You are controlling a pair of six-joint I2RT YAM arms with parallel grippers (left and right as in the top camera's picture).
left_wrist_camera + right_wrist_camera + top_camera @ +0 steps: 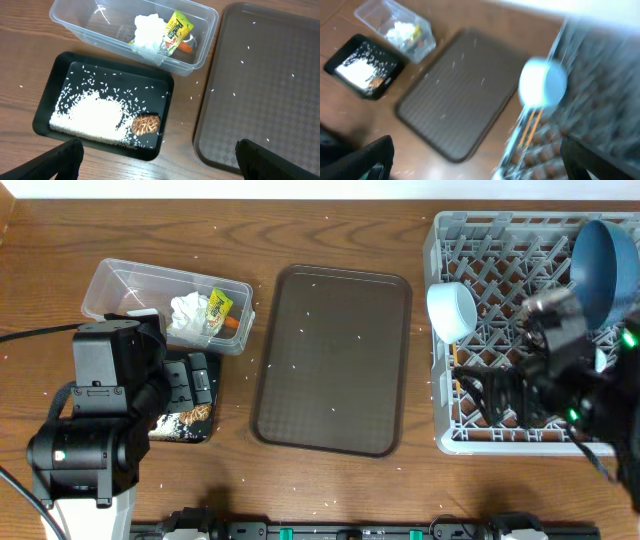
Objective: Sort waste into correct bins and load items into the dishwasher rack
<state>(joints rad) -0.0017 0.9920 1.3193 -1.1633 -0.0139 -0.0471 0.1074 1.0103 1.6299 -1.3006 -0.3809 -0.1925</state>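
Observation:
The clear tub (120, 285) holds the white tissue (149, 31), the green-yellow wrapper (175, 31) and the orange carrot (186, 47). The black tray (60, 95) holds the rice (90, 117) and the brown lump (145, 124). The grey rack (445, 430) holds the dark blue dish (605, 270), and the white bowl (452, 310) rests on its side at the left edge. My left gripper (157, 165) is open and empty above the black tray's near edge. My right gripper (475, 160) is open and empty over the rack's left edge, in a blurred view. The cups are hidden.
The brown serving tray (335, 360) lies in the middle with a few dots of light on it. Specks of light dot the wooden table around it. Thin orange sticks (532, 127) lie in the rack. The right arm (560, 370) covers much of the rack.

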